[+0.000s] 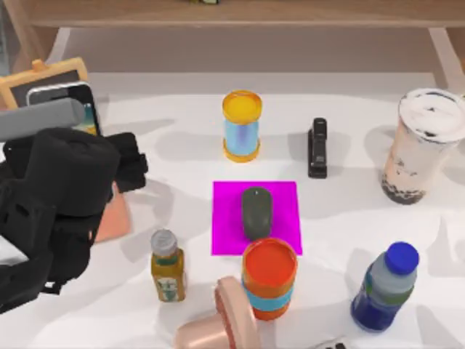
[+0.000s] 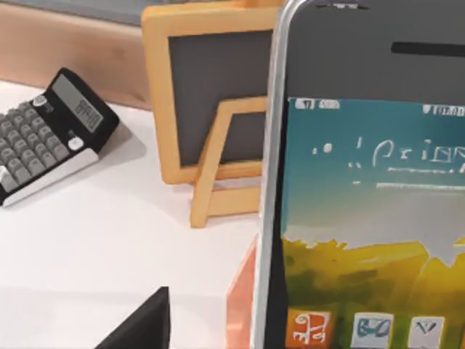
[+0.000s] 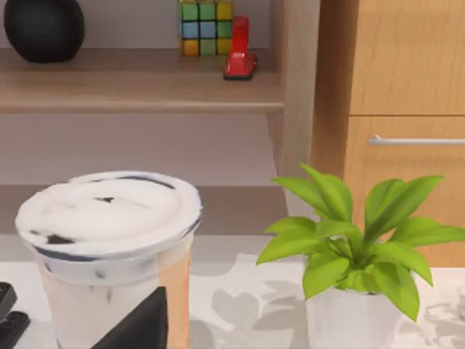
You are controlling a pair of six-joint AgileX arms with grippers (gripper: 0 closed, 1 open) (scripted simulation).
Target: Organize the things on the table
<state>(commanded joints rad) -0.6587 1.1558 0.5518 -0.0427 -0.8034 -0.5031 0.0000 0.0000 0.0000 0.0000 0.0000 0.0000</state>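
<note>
The black smartphone [image 1: 67, 100] stands upright at the table's [image 1: 182, 156] far left, its icon screen [image 2: 370, 218] close in front of my left gripper [image 1: 91, 142]. One of that gripper's fingers [image 2: 142, 327] shows with a gap between it and the phone's edge, so the gripper is open. The dark grey mouse [image 1: 256, 212] lies on a magenta mat [image 1: 225, 218] mid-table. The milk-tea cup [image 1: 423, 145] stands upright at the far right. My right gripper [image 3: 232, 338] is open just short of the cup [image 3: 109, 247], one finger [image 3: 138, 327] showing beside it.
A salmon stand [image 1: 112, 214] sits at the phone's foot, a small framed blackboard [image 1: 33, 80] behind it, a calculator [image 2: 47, 134] beyond. Orange canisters [image 1: 241, 125] [image 1: 269, 278], a black stapler [image 1: 317, 147], a blue-capped bottle [image 1: 385, 287], a small yellow bottle [image 1: 167, 265], a potted plant [image 3: 349, 254].
</note>
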